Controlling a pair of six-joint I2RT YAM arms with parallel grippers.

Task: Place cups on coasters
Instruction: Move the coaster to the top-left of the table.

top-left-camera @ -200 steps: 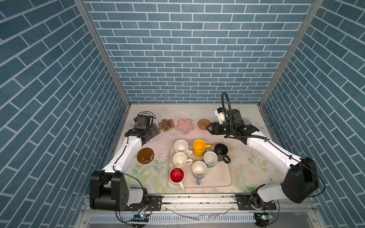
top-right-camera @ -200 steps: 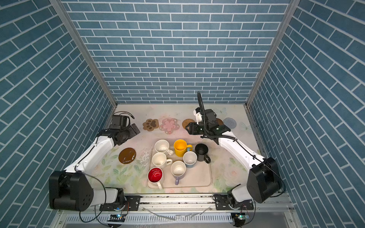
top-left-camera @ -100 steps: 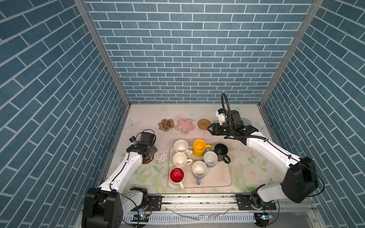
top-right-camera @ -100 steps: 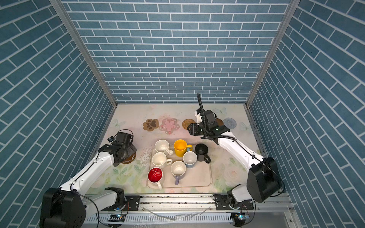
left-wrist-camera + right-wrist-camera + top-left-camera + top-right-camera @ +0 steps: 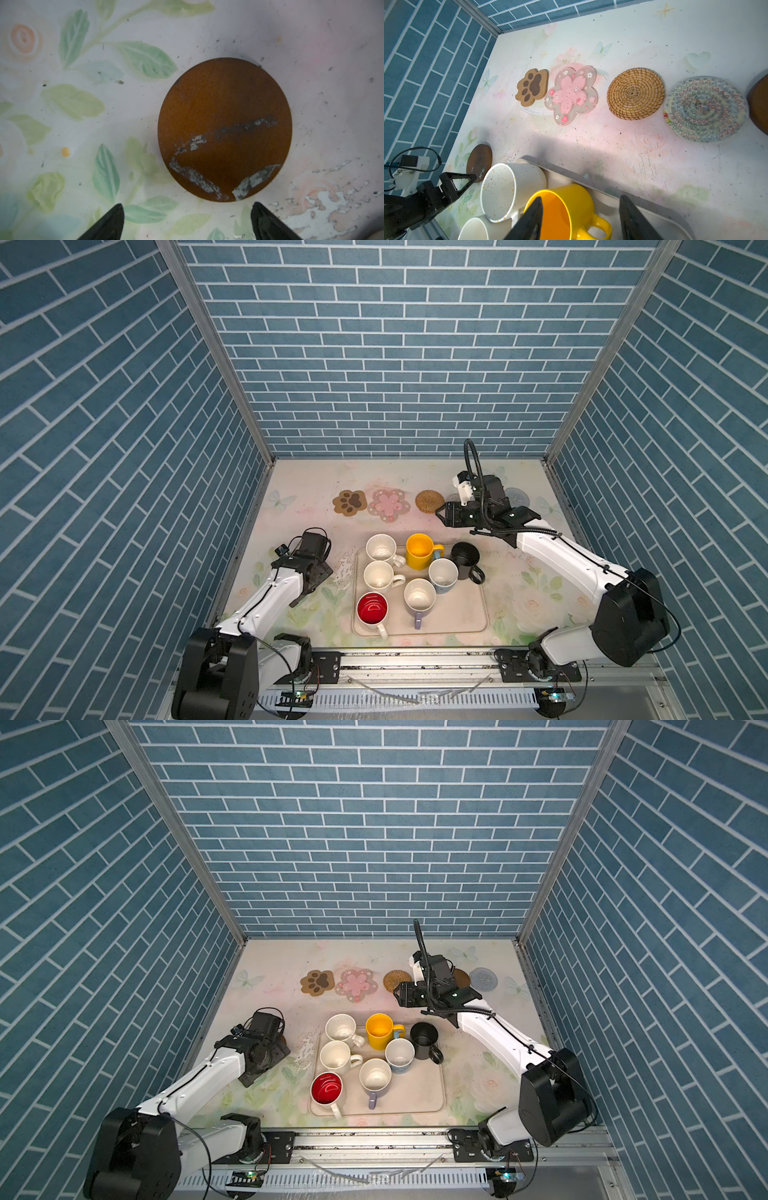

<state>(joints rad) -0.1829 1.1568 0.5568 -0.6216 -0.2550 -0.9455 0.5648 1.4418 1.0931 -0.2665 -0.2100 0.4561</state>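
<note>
The left end effector (image 5: pixel 187 207) points down, jaws wide apart; the right end effector (image 5: pixel 580 207) stretches forward, jaws parted, empty.

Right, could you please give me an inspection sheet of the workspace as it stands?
Surface: floral table, scuffed, with the print flaking beside the tray.
Job's things: seven cups clustered at the tray; visible coasters all bare.
Clutter: nothing seen.
Grippers: left gripper open above a brown coaster; right gripper open, empty.
Cables: black hose arches up by the right gripper.
Surroundings: blue brick walls.
</note>
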